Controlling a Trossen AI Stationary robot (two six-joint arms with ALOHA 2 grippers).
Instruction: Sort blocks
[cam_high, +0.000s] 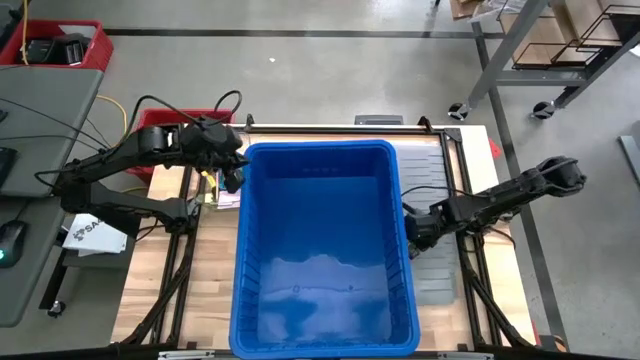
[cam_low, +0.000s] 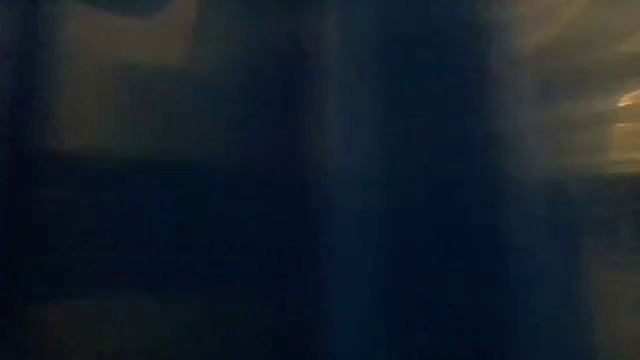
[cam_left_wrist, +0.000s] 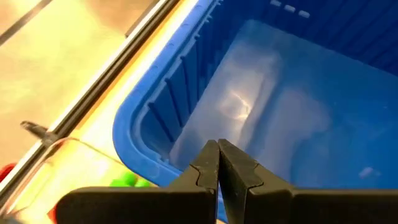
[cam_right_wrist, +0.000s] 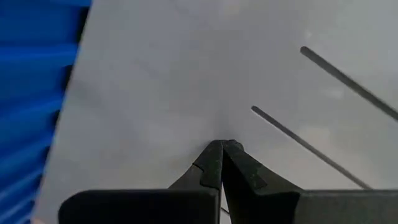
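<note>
Blocks (cam_left_wrist: 127, 180) lie beside closed left claw (cam_left_wrist: 217, 149), outside bin (cam_left_wrist: 161, 118).

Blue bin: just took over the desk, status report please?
Both grippers shut, empty: left gripper at blue bin rim, right gripper over grey panel. Blocks outside bin.

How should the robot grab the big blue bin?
Probably by a long side rim of the big blue plastic bin, coming down from above. The top is open and the thin rim stands upright, so a claw could pinch it. Both claws are shut and would need opening first.
</note>
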